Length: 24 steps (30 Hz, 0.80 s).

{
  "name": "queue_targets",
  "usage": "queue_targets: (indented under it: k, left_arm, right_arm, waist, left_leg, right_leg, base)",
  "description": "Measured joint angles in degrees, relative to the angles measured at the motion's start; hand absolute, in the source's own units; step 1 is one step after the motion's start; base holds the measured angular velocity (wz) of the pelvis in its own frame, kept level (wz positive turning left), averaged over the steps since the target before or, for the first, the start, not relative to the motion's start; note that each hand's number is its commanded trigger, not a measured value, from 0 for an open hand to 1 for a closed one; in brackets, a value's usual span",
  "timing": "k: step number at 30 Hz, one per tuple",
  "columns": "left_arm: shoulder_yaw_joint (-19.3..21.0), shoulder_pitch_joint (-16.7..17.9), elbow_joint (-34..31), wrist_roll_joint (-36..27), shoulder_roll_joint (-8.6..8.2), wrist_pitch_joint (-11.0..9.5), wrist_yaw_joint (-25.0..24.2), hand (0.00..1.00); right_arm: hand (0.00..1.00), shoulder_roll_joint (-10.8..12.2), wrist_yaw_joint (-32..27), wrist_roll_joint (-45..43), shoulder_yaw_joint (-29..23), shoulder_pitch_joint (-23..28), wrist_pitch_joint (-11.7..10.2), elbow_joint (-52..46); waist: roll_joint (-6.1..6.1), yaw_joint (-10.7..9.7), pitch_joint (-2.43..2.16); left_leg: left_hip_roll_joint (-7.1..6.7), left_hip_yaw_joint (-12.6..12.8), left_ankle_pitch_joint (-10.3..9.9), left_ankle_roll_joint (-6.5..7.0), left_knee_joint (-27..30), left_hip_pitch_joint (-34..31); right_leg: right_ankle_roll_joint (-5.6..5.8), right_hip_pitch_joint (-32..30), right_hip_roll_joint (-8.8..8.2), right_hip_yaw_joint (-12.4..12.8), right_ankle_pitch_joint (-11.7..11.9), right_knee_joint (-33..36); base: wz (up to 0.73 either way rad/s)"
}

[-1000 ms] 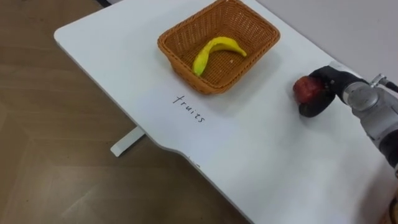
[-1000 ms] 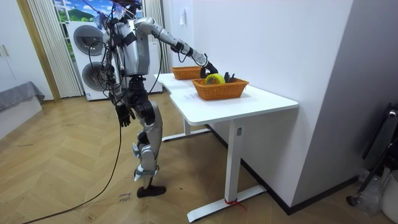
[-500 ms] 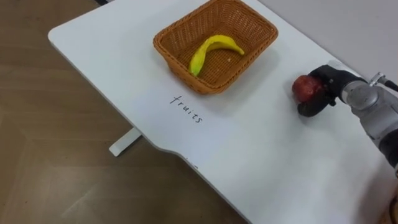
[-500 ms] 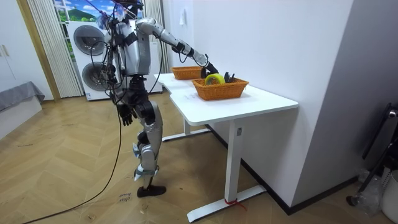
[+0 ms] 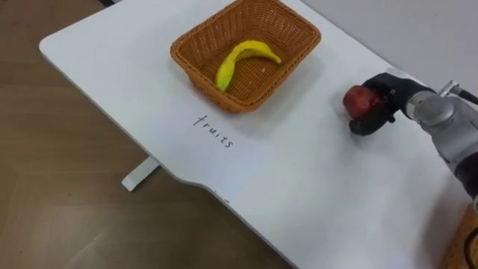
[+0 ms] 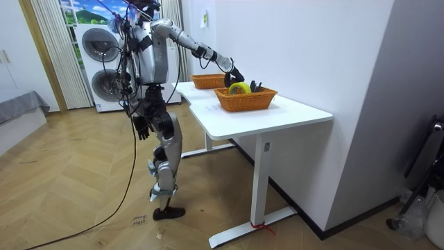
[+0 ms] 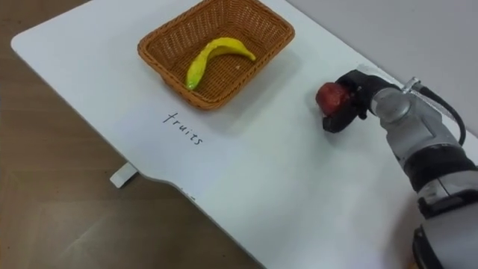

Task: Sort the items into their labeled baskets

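Note:
A red apple [image 5: 359, 99] is held in my right hand [image 5: 389, 95], whose dark fingers curl round it just above the white table [image 5: 299, 179], to the right of the fruit basket. That brown wicker basket [image 5: 196, 66] stands at the far side and holds a yellow banana [image 5: 239, 58]. The word "fruits" [image 5: 212, 131] is written on the table in front of it. In the room view my right arm reaches out over the table, and a second wicker basket [image 6: 246, 101] with a yellow roll and dark items stands nearer the camera. My left hand [image 6: 141, 127] hangs at my side.
The table's near edge [image 5: 187, 179] runs diagonally, with wooden floor beyond it to the left. A white wall lies behind the table. In the room view I stand at the table's long side, with stacked washing machines [image 6: 97, 69] behind me.
My right hand has risen slightly with the apple still in it. The eye view has shifted, so the basket sits further left in the picture.

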Motion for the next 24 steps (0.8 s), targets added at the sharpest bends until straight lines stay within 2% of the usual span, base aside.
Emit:
queue_targets:
  k: [5,9,11,13,19,24]
  left_arm:
    - [0.21,-0.08,0.34,-0.07,0.01,-0.29,1.09,0.0]
    - [0.17,0.12,0.32,-0.23,-0.21,-0.35,1.6,0.0]
    - [0.19,0.75,0.23,-0.2,-0.61,-0.34,2.13,0.0]
    - [0.69,2.19,-1.03,-0.07,-1.13,-0.34,2.16,0.0]
    - [1.79,4.51,-1.67,-0.01,-1.24,-0.32,1.89,0.0]
    - [1.69,4.97,-1.95,0.32,-1.51,-0.18,1.82,0.0]
  right_arm:
    - [1.0,-0.09,-0.25,1.99,-1.5,-0.01,-0.11,-1.49]
    - [1.0,-0.36,0.1,1.67,-1.5,-0.01,-0.05,-3.06]
    - [1.0,-0.71,1.07,1.07,-1.55,-0.01,0.07,-3.91]
    - [1.0,-2.37,2.45,0.78,-1.95,-0.01,0.69,-6.73]
    - [1.0,-3.78,3.36,0.72,-4.76,0.0,1.12,-12.94]
    - [1.0,-3.77,3.45,-0.12,-5.41,0.18,1.19,-17.93]
  waist:
    - [-0.13,-1.16,-0.19]
    - [0.07,-2.43,-0.35]
    - [0.2,-2.87,-0.9]
    - [0.43,-3.74,-1.15]
    - [0.85,-5.29,-1.22]
    - [1.47,-5.36,-1.39]
  left_leg:
    - [0.03,0.09,-0.01,0.03,-0.66,2.23]
    - [-0.09,0.16,0.0,0.04,-0.82,3.25]
    - [-0.11,0.25,0.02,0.06,-1.19,3.49]
    - [-0.17,0.23,0.02,0.07,-1.05,3.89]
    - [-0.32,-0.57,0.03,0.03,-1.41,6.26]
    - [-0.71,-1.73,0.07,0.01,-1.4,7.94]
  right_leg:
    - [0.0,1.9,-0.1,0.17,0.0,-0.05]
    - [0.01,2.9,-0.05,1.28,0.0,-0.05]
    - [0.01,2.99,-0.1,1.3,-0.01,0.12]
    - [0.01,3.51,-0.12,1.3,0.0,0.1]
    - [0.05,6.21,-0.14,0.04,-0.03,0.0]
    - [0.31,8.13,-0.25,-0.51,-0.19,-0.04]
  base:
    - [0.0]
    - [-0.01]
    - [-0.05]
    - [0.0]
    - [0.06]
    - [0.12]
